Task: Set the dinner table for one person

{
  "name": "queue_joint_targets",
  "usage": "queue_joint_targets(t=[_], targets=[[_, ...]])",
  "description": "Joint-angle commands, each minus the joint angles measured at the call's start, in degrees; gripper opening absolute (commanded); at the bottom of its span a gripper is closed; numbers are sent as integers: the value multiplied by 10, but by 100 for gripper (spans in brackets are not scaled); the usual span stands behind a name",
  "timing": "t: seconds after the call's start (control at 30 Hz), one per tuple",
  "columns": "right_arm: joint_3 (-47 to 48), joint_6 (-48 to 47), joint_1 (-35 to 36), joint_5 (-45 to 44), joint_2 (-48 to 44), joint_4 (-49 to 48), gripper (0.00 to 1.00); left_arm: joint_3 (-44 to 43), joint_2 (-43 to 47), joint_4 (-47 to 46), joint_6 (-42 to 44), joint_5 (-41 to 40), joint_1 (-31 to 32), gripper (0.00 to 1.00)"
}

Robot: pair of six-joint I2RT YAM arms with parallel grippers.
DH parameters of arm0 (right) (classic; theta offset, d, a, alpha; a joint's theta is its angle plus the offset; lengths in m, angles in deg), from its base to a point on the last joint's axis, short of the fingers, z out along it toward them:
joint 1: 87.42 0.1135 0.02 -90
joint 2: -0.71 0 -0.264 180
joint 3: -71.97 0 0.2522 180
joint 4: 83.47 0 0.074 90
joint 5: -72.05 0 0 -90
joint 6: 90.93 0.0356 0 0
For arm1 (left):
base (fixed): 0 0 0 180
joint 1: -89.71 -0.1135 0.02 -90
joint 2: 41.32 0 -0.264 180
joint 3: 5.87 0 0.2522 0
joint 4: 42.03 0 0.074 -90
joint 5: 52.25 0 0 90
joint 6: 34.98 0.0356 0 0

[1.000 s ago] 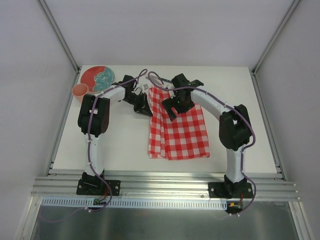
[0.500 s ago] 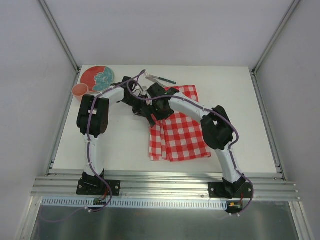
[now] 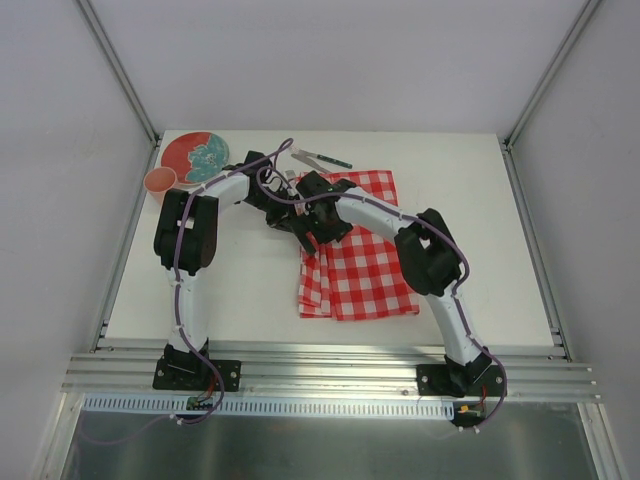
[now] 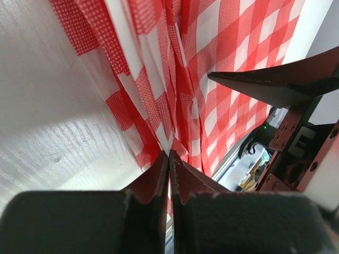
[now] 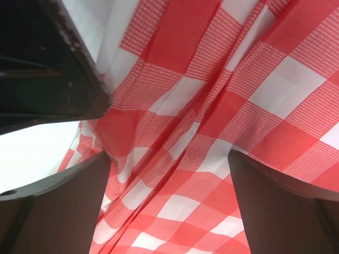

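On the off-white dinner table point(image 3: 240, 280) a red-and-white checked cloth point(image 3: 360, 260) lies folded and rumpled along its left side. My left gripper point(image 3: 290, 222) is low at the cloth's upper left edge. In the left wrist view its jaws point(image 4: 169, 154) are shut on a pinched fold of the cloth point(image 4: 212, 79). My right gripper point(image 3: 322, 232) hangs just to the right of it, over the same pleats. In the right wrist view it point(image 5: 169, 164) is open, with the cloth point(image 5: 212, 106) spread below and nothing between its fingers point(image 5: 69, 201).
A red plate with a teal pattern point(image 3: 195, 157) and a pink cup point(image 3: 160, 182) stand at the table's back left corner. A dark-handled piece of cutlery point(image 3: 322, 158) lies behind the cloth. An aluminium rail point(image 3: 330, 358) runs along the near edge.
My right arm has swung left across the cloth to sit beside the left gripper, uncovering the cutlery behind. The left gripper has stayed shut on the cloth.
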Motion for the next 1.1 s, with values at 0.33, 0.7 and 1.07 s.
queue_joint_targets(t=[0.33,0.7,1.07], targets=[[-2,-7,-17,-14,-40,6,95,-15,6,4,-4,9,3,0],[0,-11,-19,-20,-89,-5,95,-28,-3,3,-4,7,3,0],[14,-7,-27,-5,-34,-6,95,-16,12,3,-4,6,3,0]])
